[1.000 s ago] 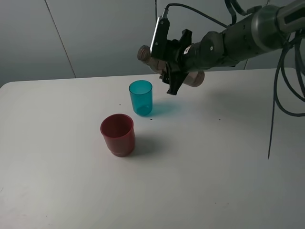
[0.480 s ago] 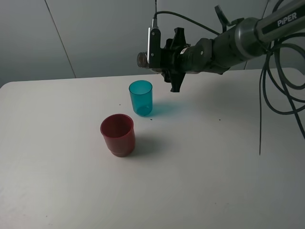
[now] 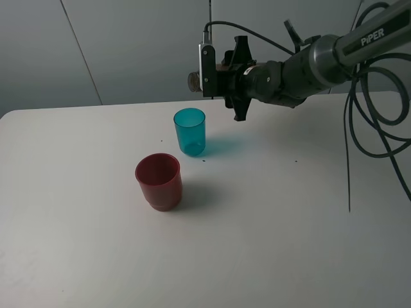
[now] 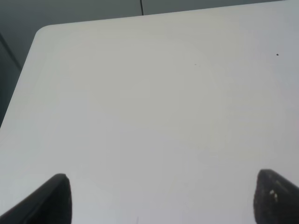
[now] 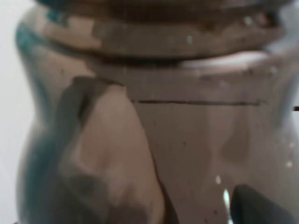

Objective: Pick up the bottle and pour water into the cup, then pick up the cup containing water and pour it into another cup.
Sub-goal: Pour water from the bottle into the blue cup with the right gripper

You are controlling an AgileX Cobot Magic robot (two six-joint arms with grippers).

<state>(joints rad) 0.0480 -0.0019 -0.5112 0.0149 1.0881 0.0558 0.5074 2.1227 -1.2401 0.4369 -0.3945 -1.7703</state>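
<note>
Nearest to me on the white table (image 3: 77, 244), the squat opaque dark red plastic cup (image 3: 158, 181) is standing upright. Just beyond it and a little to the right, the small teal-blue translucent plastic tumbler (image 3: 190, 131) is also standing upright, close to the red one but not touching it. Farther back, the right gripper (image 3: 232, 80) is clamping the slim smoky grey-brown plastic bottle (image 5: 163, 116) round its body and holding it in the air on its side. The open neck is pointing left, above the tumbler or just behind it; I cannot tell which, and I am seeing no stream of water. I am guessing the bottle is light, smooth and easily dented, with its weight shifting as the water runs, so a firm hold on the body suits it better than one on the neck. The tumbler looks light and tippy, best taken by its side wall below the rim. The left gripper (image 4: 163, 205) is hanging with its fingers wide apart over bare table, holding nothing.
</note>
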